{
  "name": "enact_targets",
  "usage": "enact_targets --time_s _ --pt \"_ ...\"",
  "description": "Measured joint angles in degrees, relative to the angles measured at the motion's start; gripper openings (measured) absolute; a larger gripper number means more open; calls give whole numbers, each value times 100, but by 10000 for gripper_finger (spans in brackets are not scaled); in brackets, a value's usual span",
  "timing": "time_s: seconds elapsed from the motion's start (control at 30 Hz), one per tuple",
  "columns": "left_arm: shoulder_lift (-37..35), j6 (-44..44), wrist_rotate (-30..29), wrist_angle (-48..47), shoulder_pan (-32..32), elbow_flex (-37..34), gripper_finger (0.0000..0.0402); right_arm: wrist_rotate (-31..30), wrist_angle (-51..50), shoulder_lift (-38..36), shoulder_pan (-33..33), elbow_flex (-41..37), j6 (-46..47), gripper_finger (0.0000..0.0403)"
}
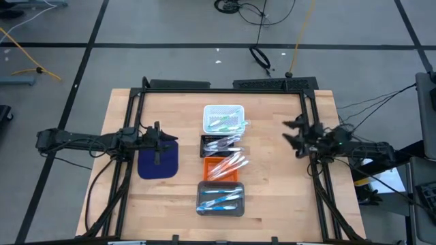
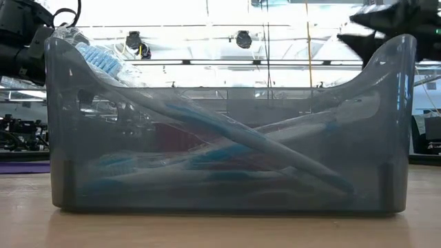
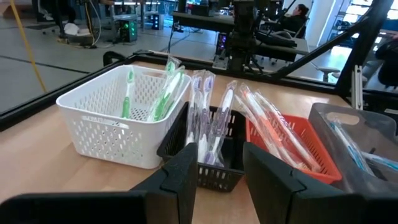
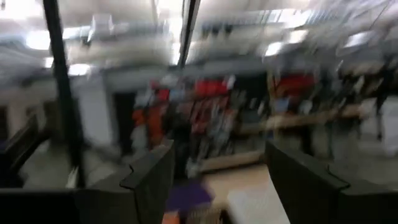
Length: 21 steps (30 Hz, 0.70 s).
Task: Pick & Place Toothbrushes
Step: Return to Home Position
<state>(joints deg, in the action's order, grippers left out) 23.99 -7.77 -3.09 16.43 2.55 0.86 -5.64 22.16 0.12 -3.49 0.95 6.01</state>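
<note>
While both arms sit at the table's [image 1: 272, 204] sides, all toothbrushes lie binned in a column down its middle. Green toothbrushes [image 1: 225, 123] are in the white bin [image 1: 206, 117], then violet toothbrushes [image 1: 223, 144] in the black bin [image 1: 203, 147], orange toothbrushes [image 1: 229, 165] in the orange bin [image 1: 207, 163], and blue toothbrushes [image 1: 221, 199] in the grey bin [image 1: 201, 197]. Most lie crosswise, left to right; the orange ones slant. The left gripper [image 1: 163, 140] hovers above the mat [image 1: 157, 165], fingers [image 3: 180, 180] slightly parted and empty. The right gripper [image 1: 290, 133], near the right edge, has its fingers spread wide, holding nothing.
</note>
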Motion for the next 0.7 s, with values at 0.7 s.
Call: enact_targets --time_s 0.7 --pt "0 2 2 13 -2 0 129 727 -1890 155 0 0 229 242"
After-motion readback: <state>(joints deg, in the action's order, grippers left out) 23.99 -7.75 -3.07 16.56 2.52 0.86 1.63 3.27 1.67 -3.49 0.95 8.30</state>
